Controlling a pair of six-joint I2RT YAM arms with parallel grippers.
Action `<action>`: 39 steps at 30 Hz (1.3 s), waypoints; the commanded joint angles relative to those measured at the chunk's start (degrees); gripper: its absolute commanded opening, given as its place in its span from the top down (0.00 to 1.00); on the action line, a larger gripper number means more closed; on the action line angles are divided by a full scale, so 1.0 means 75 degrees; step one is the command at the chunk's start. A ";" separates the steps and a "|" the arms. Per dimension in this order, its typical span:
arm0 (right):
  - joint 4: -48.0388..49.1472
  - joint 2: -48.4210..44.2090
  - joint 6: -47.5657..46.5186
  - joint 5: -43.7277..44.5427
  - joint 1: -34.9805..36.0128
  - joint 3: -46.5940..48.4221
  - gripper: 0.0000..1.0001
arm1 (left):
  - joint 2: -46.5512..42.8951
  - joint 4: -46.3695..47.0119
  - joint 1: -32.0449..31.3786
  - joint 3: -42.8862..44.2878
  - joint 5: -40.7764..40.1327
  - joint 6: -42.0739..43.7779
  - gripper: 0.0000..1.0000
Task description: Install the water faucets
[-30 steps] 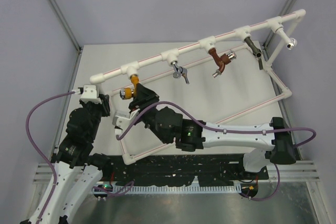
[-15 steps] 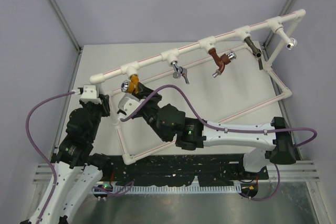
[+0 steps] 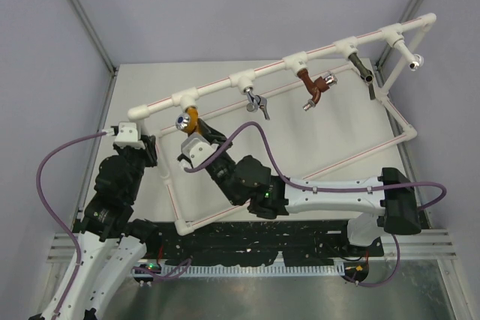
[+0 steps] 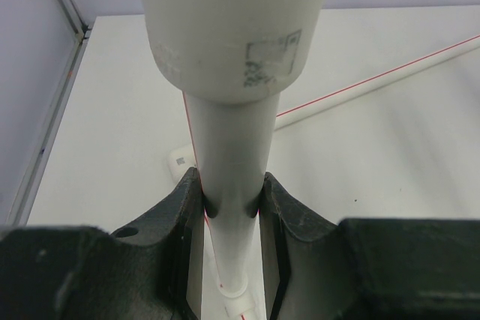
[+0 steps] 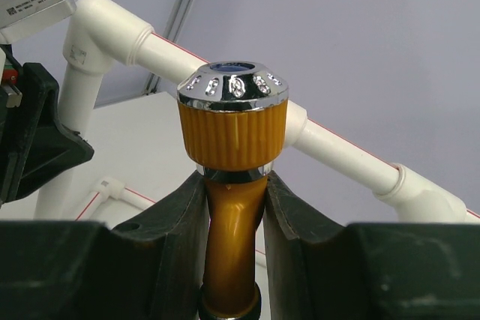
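The orange-yellow water faucet (image 3: 190,119) hangs under the leftmost tee of the white pipe frame (image 3: 270,69); its silver knob (image 3: 181,121) with a blue centre points left. My right gripper (image 3: 196,136) is shut on the faucet's body, which fills the right wrist view (image 5: 234,215) with the knob (image 5: 232,89) on top. My left gripper (image 3: 142,154) is shut on the frame's white upright pipe (image 4: 232,155), just below its elbow fitting (image 4: 232,28).
Along the top pipe hang a silver tap (image 3: 259,103), a reddish-brown tap (image 3: 315,88), a dark grey tap (image 3: 365,74) and a silver tap (image 3: 412,58). The frame's lower pipes (image 3: 360,151) lie across the table (image 3: 225,177). Purple cables loop over both arms.
My right gripper has turned with the faucet: the knob swung up and right toward the tee, and the wrist rolled clockwise. The left arm has not moved.
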 commanded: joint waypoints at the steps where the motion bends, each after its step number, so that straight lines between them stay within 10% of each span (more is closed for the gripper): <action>1: -0.0140 0.0755 -0.0121 0.0559 -0.0853 -0.0729 0.95 | -0.0199 -0.1000 -0.0708 -0.0110 0.2542 -0.0451 1.00; 39: -0.0574 0.0954 0.6007 0.1356 -0.0935 -0.0788 0.95 | -0.0140 -0.0977 -0.0731 -0.0110 0.2776 -0.0521 1.00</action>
